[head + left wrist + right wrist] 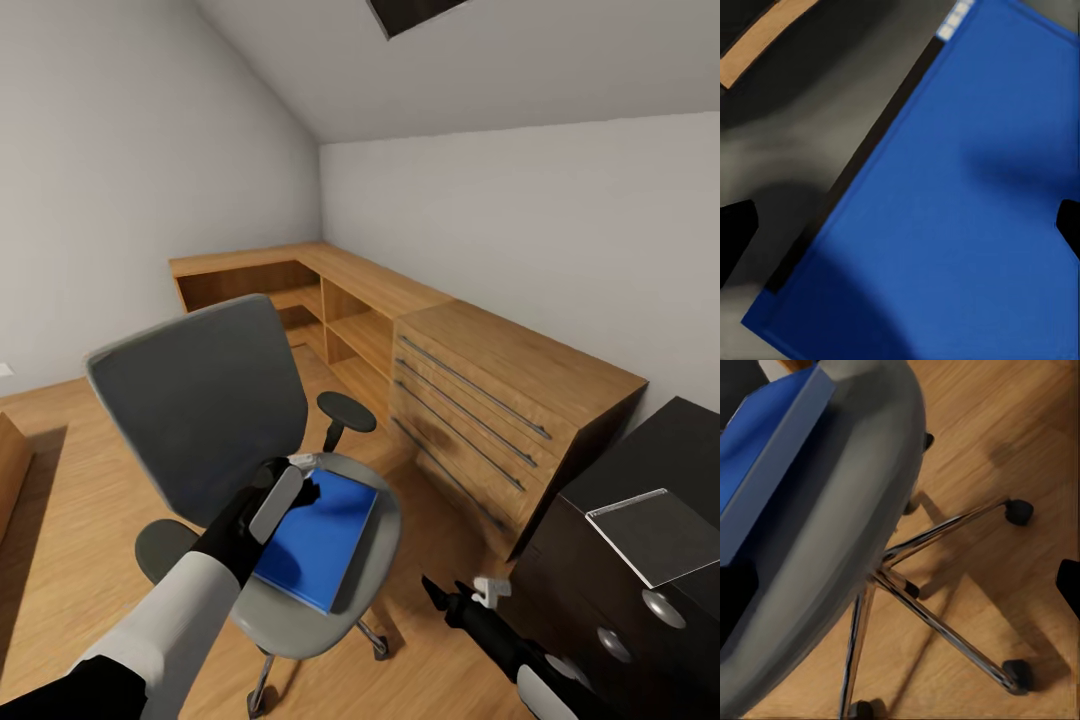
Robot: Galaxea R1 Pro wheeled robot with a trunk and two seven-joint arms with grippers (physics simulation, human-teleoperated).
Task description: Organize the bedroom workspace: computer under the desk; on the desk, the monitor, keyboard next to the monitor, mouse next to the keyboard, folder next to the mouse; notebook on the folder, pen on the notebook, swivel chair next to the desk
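A light wooden chest of drawers (500, 395) with long bar handles stands against the pale wall (520, 230). Joined to it, a low open wooden shelf unit (330, 290) runs along into the corner and turns along the other wall. The wooden floor (70, 520) spreads below, under a sloped ceiling (480, 70) with a dark skylight (410, 12).

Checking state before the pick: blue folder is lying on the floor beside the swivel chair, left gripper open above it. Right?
Not quite. The folder lies on the seat of the swivel chair, not on the floor; the head view shows it flat on the grey cushion. The rest holds: the left gripper is open above it, as the left wrist view shows.
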